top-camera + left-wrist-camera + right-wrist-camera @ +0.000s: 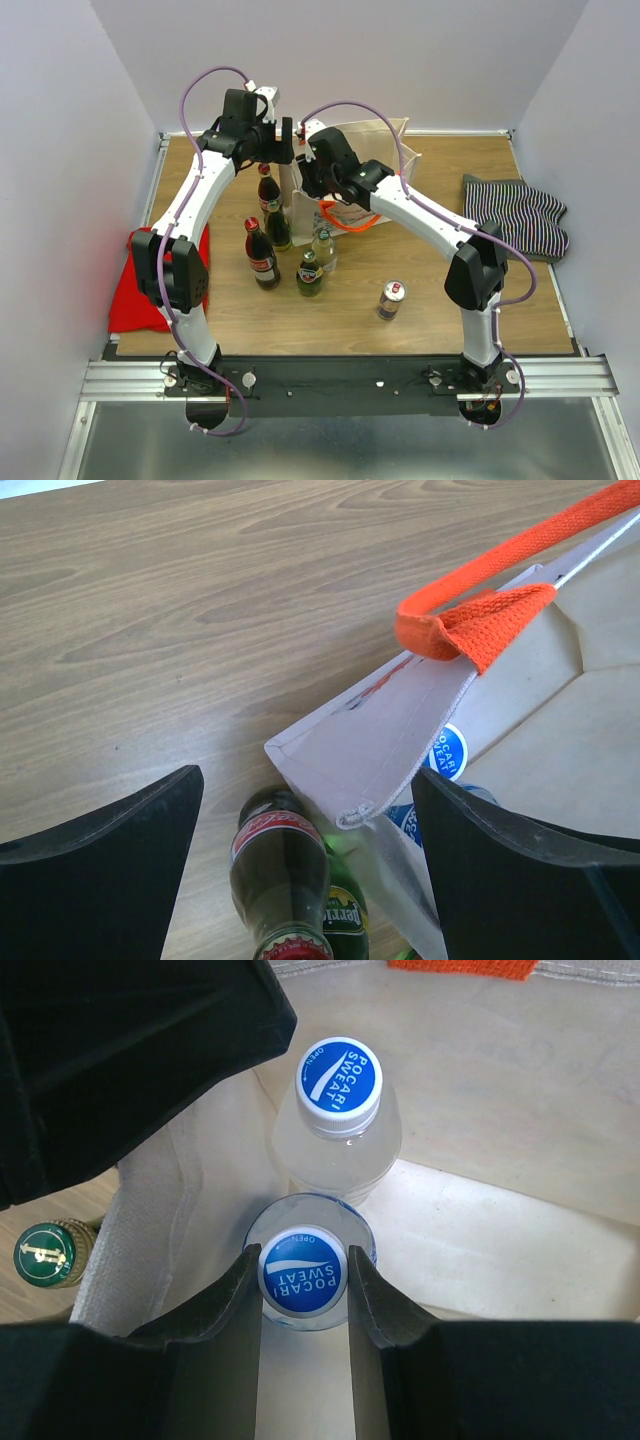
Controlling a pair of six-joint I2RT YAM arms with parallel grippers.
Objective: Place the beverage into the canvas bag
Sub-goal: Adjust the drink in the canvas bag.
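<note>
The right end effector [306, 182], seen from the top camera, reaches down at the mouth of the canvas bag [375, 150], which stands upright at the far middle of the surface [420, 300]. The left end effector [284, 140] hangs at the bag's left rim. Five glass bottles cluster just left of the bag, a can [391, 299] stands nearer, a red cloth [135, 295] lies at the left edge and a striped cloth [515, 215] on the right.

In the left wrist view the left end effector [305, 785] stands wide apart, gripping nothing, with the bag's corner [345, 755] between its fingers. An orange handle [480, 585] loops above, and a cola bottle [278, 865] stands below.

In the right wrist view the right end effector [303, 1260] is clamped on a blue-capped Pocari Sweat bottle [303, 1278] inside the bag [520, 1090], beside a second such bottle [340, 1085].
</note>
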